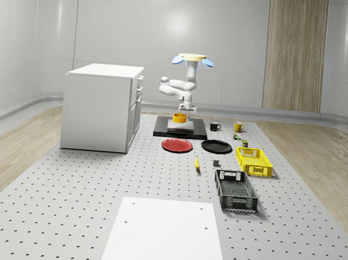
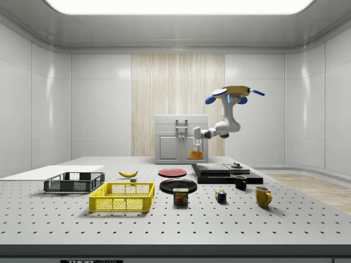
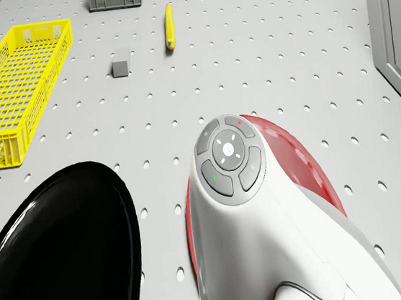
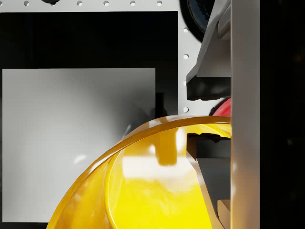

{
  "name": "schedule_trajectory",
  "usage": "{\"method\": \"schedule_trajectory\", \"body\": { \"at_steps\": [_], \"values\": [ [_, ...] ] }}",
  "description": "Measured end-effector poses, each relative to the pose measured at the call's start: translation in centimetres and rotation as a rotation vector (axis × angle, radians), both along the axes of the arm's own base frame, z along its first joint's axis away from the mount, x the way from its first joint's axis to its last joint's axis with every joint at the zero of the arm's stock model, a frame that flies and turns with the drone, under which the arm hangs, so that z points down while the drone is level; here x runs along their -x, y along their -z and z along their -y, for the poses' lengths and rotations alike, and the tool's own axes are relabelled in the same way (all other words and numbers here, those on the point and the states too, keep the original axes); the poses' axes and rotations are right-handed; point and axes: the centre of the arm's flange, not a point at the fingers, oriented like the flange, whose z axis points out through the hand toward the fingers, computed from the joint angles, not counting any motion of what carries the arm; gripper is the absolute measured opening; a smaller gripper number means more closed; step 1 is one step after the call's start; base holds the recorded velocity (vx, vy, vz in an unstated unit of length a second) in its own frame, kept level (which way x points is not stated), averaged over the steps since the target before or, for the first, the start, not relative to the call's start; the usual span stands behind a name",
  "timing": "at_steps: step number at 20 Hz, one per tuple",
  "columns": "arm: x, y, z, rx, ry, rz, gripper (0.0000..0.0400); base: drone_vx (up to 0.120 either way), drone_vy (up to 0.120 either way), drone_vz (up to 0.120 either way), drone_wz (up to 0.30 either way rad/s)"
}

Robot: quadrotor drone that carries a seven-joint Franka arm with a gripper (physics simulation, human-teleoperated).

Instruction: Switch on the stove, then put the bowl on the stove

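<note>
Yellow bowl [image 1: 180, 117] clamped by its rim in the claw [image 4: 209, 114], hanging above the stove's [image 1: 181, 128] front edge. Drone [image 1: 192, 60] hovering above both. Past the claw, on the counter [image 1: 98, 178]: red plate [image 1: 177, 145], black plate [image 1: 216, 146].

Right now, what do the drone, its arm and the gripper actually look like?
The drone is a flat cream-yellow disc body with blue rotor pads at its sides. The arm hanging under it is glossy white with rounded, bulbous joints. Its wrist link carries a grey round button pad with small red and green marks. The gripper has a pale grey body and dark finger pads.
</note>
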Motion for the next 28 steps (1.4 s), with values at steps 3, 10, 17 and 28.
{"method": "schedule_trajectory", "body": {
  "at_steps": [3, 10, 17, 28],
  "values": [
    [0.0, 0.0, 0.0, 0.000, 0.000, 0.000, 0.0100, -0.120, -0.040, 0.000, 0.000],
    [0.0, 0.0, 0.0, 0.000, 0.000, 0.000, 0.0100, -0.120, -0.006, 0.000, 0.000],
    [0.0, 0.0, 0.0, 0.000, 0.000, 0.000, 0.0100, -0.120, 0.000, 0.000, 0.000],
    [0.0, -1.4, 0.0, 0.000, 0.000, 0.000, 0.0100, -0.073, 0.000, 0.000, 0.000]
  ]
}}
